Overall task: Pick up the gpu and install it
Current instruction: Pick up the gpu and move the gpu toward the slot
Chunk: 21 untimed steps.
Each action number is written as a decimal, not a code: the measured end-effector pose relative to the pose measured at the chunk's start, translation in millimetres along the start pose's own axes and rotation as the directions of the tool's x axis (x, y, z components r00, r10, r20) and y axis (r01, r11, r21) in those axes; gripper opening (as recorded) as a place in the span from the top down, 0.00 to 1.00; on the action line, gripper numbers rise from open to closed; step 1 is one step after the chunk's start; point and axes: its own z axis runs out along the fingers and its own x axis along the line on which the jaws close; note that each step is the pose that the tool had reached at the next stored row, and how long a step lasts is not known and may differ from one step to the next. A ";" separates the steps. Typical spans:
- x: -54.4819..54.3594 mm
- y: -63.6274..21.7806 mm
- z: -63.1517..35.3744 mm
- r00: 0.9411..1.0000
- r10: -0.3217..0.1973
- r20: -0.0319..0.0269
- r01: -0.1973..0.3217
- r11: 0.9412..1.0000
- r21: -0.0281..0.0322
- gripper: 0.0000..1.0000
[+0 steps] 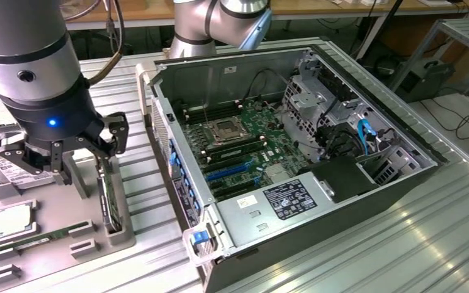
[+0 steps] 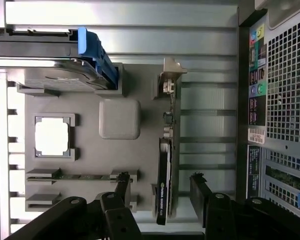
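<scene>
In the exterior view, the pincer [image 1: 81, 163] hangs at the exterior view's left over a grey fixture tray [image 1: 55, 256] on the ribbed metal bench [image 1: 430, 238], its fingers apart and holding nothing. The gpu [image 1: 107, 196] stands on its edge in a slot along the tray's side nearest the open computer case [image 1: 397, 183], just below the fingers. A hard drive [image 1: 24, 178], a processor [image 1: 13, 220] and a memory stick [image 1: 35, 239] lie in other tray pockets. Blue card slots [image 1: 228, 175] on the motherboard [image 1: 247, 143] look unoccupied, so I judge that installing has not begun. In the wrist view, the gpu [image 2: 165, 170] runs as a thin dark edge between the two spread fingers [image 2: 122, 186], its pale bracket [image 2: 170, 75] at the end away from the pincer [image 2: 160, 189]. The fingers flank the card with a gap on each side; I see no contact. The step in hand looks like lining up for the pick, and a sound grip calls for squeezing the card's flat faces evenly while keeping it upright in its slot
</scene>
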 end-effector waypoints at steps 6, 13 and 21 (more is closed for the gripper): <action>-0.7 -0.5 11.7 1.000 0.000 0.000 0.000 1.000 0.000 0.40; -0.6 -1.3 26.2 1.000 0.000 0.000 0.000 1.000 0.000 0.40; -3.3 -1.4 43.0 1.000 0.000 0.000 0.000 1.000 0.000 0.40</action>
